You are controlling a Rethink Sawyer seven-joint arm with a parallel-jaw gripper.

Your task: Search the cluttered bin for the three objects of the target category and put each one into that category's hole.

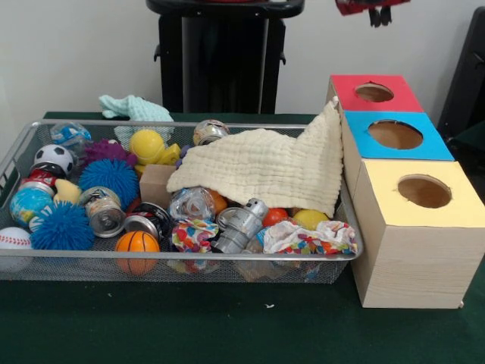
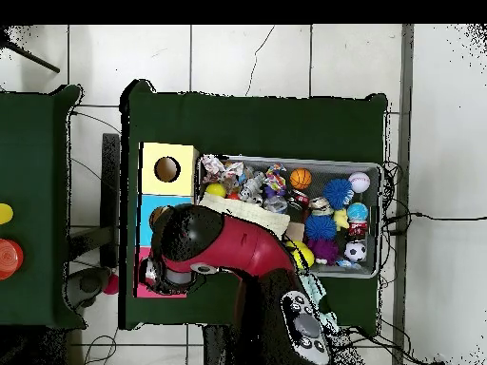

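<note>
From above, the red and black arm (image 2: 228, 249) sprawls across the table's base-side edge and hides the red and most of the blue box tops; the front view shows only the gripper (image 1: 377, 14) as dark tips at the top edge, and it is clenched shut. The front view alone shows all three wooden boxes in a row just beside the bin's right end, each with a round hole: yellow top (image 1: 420, 193) nearest, blue top (image 1: 394, 135) in the middle, red top (image 1: 373, 92) farthest.

The table (image 1: 227, 326) is covered in dark green cloth; the floor (image 2: 276, 57) is pale tile. The wire-mesh bin (image 1: 182, 262) holds the clutter to be searched. A cream waffle-weave cloth (image 1: 265, 167) drapes over its right half and up against the boxes. Along the left end lie two spiky blue balls (image 1: 110, 178), a soccer ball (image 1: 53, 158) and a globe ball (image 1: 30, 203). At the front edge sit a small basketball (image 1: 137, 243), a baseball (image 1: 15, 241), crushed metal cans (image 1: 239, 226) and crumpled patterned cloth (image 1: 307, 236). A yellow rubber duck (image 1: 150, 148) is near the back edge.
</note>
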